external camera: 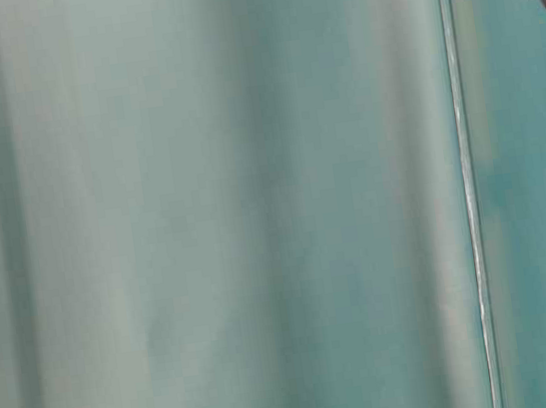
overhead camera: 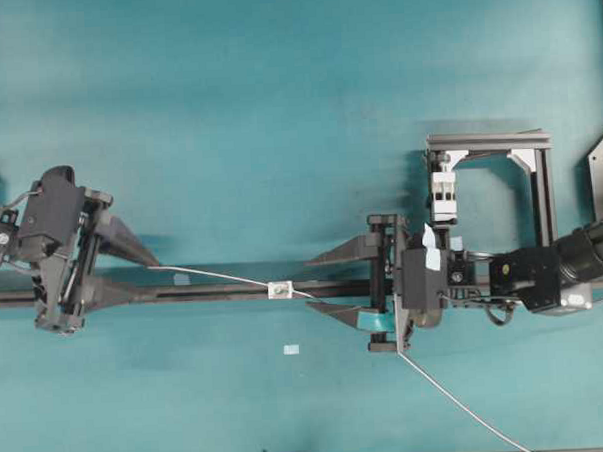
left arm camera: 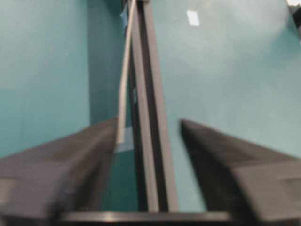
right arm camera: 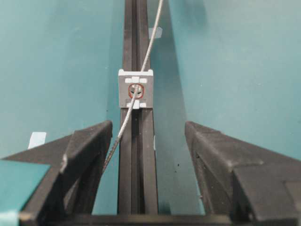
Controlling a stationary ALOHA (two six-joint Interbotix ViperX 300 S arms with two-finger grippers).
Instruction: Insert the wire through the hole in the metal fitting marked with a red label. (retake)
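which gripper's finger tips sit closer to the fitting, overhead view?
The right gripper: its finger tips end just right of the metal fitting, straddling the black rail. The left gripper sits much further along the rail, with a long stretch of wire between.

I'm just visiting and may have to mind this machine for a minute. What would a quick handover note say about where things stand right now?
Left tool: jaws apart, wire tip lying against one finger, not clamped.
Right tool: wide open, straddling the black rail, holding nothing; the wire brushes past its finger.
Wire: runs from the left tool through the hole of the metal fitting on the rail, then trails off toward the table's near edge.
Done: wire appears threaded through the fitting.
Left: probably only backing both arms away without dragging the wire.
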